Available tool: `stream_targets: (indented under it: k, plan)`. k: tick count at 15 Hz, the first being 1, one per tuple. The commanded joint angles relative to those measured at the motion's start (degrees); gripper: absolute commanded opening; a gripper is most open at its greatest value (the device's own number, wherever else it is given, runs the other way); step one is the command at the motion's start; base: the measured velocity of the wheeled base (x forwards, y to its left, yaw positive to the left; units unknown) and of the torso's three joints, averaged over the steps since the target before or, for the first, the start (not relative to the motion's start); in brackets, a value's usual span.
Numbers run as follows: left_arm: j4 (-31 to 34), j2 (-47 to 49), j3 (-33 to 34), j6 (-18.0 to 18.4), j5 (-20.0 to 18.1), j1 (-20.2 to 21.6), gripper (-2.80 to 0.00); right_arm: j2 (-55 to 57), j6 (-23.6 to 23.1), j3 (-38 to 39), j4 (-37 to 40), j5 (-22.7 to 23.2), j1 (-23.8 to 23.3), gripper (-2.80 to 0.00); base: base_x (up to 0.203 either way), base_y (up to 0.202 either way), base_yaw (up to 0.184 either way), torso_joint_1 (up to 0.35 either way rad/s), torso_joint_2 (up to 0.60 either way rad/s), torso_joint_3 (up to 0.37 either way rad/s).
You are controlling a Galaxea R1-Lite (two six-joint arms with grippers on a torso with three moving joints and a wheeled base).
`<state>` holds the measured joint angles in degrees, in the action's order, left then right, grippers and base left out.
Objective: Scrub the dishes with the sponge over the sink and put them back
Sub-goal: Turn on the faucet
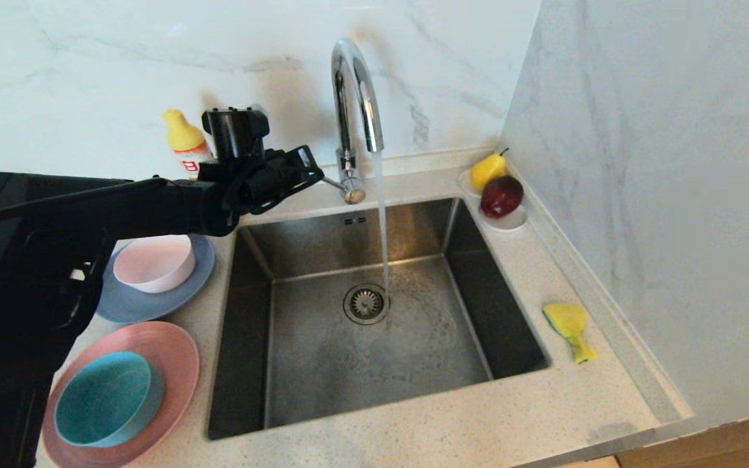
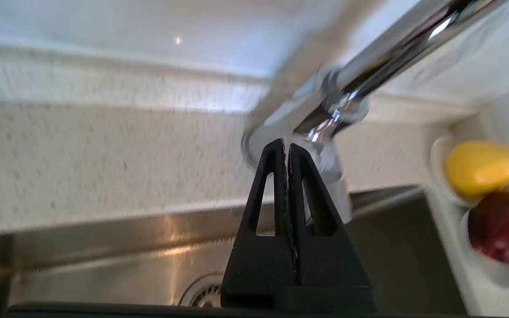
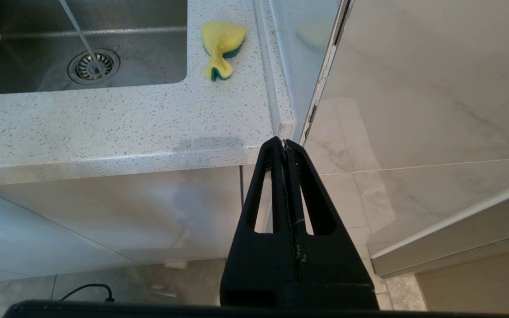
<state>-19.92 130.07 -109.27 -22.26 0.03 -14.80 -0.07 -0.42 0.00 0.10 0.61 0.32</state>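
At the lower left of your head view, the teal bowl (image 1: 109, 398) sits on the pink plate (image 1: 173, 364), nearest you on the counter (image 1: 413, 422). Just above them, the pale pink bowl (image 1: 153, 262) rests on the grey-blue plate (image 1: 147, 302). The sink (image 1: 322, 383) fills the middle of the frame, with water running from the tap (image 1: 355, 97) down beside the drain (image 1: 366, 303). At the right of the sink, mid-right of the frame, you have the sponge (image 1: 569, 328) lying alone on the counter, touched by nothing. Your left gripper (image 1: 309, 172) reaches in from the left, clenched on nothing, its tip near the tap's base. Your right gripper (image 3: 286, 143) hangs higher than the counter, pressed closed and empty too. In the far upper right corner a pear (image 1: 488, 170) and a red apple (image 1: 501, 196) sit on a white saucer (image 1: 511, 223); a yellow-capped bottle (image 1: 186, 146) stands behind the left arm.
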Motion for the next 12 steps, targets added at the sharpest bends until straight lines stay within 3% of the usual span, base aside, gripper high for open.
stream_targets:
  k: [1,12]
  plan:
    - [-0.3,-0.4,-0.3,-0.2,-0.2,0.0,-2.80,-0.1,0.0,0.0,0.0,0.0,0.0,-2.80,0.000,0.000,0.000,0.000,0.00,0.000]
    - [-0.4,1.4,-0.3,-1.8,-0.5,-2.1,-2.80,0.0,0.0,0.0,0.0,0.0,0.0,-2.80,0.000,0.000,0.000,0.000,0.00,0.000]
